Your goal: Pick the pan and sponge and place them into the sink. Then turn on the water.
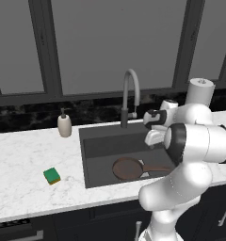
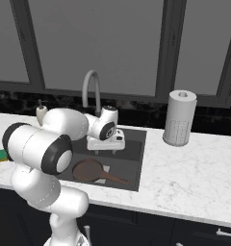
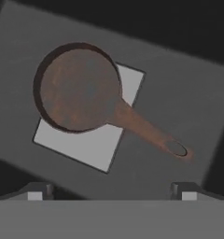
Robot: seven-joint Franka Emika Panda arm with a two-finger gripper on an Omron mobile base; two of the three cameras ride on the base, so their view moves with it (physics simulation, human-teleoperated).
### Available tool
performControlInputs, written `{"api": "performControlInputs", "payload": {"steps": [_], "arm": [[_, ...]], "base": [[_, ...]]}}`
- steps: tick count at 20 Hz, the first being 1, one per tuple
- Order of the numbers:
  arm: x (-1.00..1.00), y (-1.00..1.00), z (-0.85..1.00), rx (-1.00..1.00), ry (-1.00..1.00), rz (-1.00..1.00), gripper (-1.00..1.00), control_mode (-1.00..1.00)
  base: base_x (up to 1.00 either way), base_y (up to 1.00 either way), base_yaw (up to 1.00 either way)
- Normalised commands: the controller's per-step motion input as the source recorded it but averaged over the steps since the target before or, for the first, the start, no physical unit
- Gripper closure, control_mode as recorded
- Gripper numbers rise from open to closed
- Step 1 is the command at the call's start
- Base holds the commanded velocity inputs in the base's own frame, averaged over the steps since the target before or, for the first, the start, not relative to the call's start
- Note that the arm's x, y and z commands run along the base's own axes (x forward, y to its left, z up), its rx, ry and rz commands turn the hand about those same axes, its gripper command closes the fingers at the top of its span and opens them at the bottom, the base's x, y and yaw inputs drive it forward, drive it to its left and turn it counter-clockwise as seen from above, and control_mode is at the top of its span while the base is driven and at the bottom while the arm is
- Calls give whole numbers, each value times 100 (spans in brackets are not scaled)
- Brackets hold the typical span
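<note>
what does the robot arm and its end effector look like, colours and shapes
The arm is made of rounded glossy white shells, with black bands at the joints, like the ring on the big elbow segment. The wrist ends in a white blocky hand with a round dark-faced cap. The end effector has two small fingertips, pale grey with darker edges, in the hand view. No cables or markings are visible.

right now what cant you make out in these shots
- Pan: its handle end in the left base view, behind the arm.
- Sponge: partly hidden by the arm in the right base view.
- Sink: its right end in the left base view, behind the arm.
- Faucet handle: too small to read.
</note>
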Motion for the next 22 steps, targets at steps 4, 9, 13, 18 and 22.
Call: {"api": "performControlInputs", "payload": {"steps": [4, 9, 13, 18, 22], "arm": [[0, -2, 0, 0, 6, -43, -100, -100], [1, -2, 0, 2, 1, -11, -100, -100], [-3, 0, 0, 0, 0, 0, -100, -100], [-35, 1, 21, 0, -3, -6, -100, -100], [-57, 18, 45, 0, -11, -5, -100, -100]], "base": [[0, 0, 0], [0, 0, 0], [0, 0, 0], [0, 0, 0], [0, 0, 0]]}}
